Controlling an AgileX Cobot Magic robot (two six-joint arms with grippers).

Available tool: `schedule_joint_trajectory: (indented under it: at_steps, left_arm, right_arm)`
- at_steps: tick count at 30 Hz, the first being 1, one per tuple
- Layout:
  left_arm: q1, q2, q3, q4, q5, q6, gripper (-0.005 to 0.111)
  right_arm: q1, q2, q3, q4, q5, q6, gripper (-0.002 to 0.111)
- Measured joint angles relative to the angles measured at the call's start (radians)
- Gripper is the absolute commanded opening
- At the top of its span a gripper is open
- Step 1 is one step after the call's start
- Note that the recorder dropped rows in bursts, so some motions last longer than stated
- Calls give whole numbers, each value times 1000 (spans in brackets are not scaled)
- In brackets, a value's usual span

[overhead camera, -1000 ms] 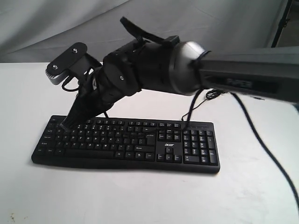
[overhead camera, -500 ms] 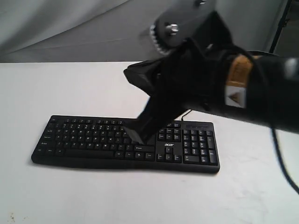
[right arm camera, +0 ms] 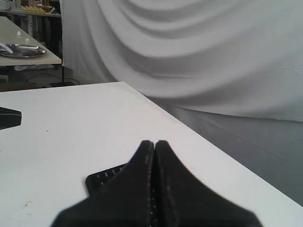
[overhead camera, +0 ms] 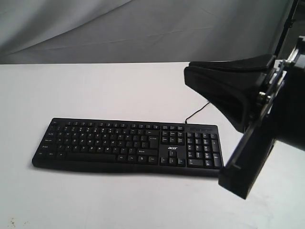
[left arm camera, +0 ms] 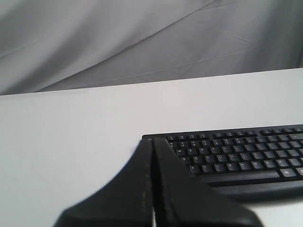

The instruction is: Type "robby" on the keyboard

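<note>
The black keyboard (overhead camera: 128,143) lies flat on the white table, number pad to the right, its thin cable (overhead camera: 198,110) running back from the far edge. My right gripper (overhead camera: 234,183) hangs shut and empty, close to the camera, off the keyboard's right end and above the table. In the right wrist view its shut tips (right arm camera: 154,142) cover all but one corner of the keyboard (right arm camera: 106,177). My left gripper (left arm camera: 152,139) is shut and empty by the keyboard's (left arm camera: 236,151) left end; it is out of the exterior view.
White table (overhead camera: 95,90) on all sides of the keyboard, grey cloth backdrop (overhead camera: 143,28) behind. In the right wrist view a second table with a metal dish (right arm camera: 21,49) stands far off, and a dark pointed shape (right arm camera: 9,118) juts in at the edge.
My right arm has swung from over the keyboard's left keys, across its middle, to beyond its right end, and has lifted off the keys. The keyboard has not moved.
</note>
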Motion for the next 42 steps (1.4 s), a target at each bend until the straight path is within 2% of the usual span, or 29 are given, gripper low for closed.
schedule_joint_trajectory:
  at_steps: [11,18,20,23,32,37,42]
  left_arm:
    - [0,0,0,0,0,0,0]
    - [0,0,0,0,0,0,0]
    - [0,0,0,0,0,0,0]
    - [0,0,0,0,0,0,0]
    - [0,0,0,0,0,0,0]
    - [0,0,0,0,0,0,0]
    - [0,0,0,0,0,0,0]
  right_arm:
    - [0,-2,0,-4,6,-3,0]
    - [0,-2,0,-19,11,-81,0]
    - [-24,-4,0,-19,32,-79,0]
    - [-114,-29,0,2,99,-30,0]
    - [-500,-228,0,14,304,46,0]
    - [-654,-364,28,14,365,17,0]
    - [-756,-481,160,28,344,21,0]
